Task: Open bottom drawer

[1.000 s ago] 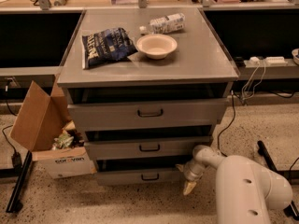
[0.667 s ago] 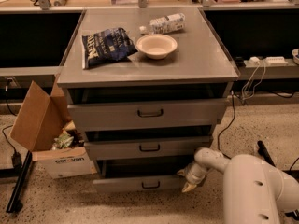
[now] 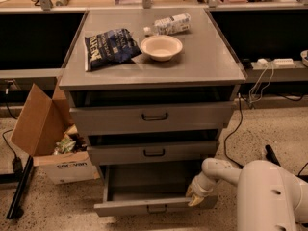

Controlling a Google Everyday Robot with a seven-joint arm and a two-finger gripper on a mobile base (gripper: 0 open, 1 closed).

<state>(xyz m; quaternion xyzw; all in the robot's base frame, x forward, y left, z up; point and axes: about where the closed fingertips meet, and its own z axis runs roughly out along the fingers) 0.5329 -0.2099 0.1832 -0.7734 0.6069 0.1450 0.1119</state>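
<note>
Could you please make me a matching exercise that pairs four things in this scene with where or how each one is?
Things:
1. bottom drawer
2. bowl
3. cardboard box
4. pincer

Places or states:
A. on the floor, left of the cabinet
B. pulled out
C. at the bottom drawer's right front corner
D. on the cabinet top

Pairs: 1-B, 2-D, 3-A, 4-C
</note>
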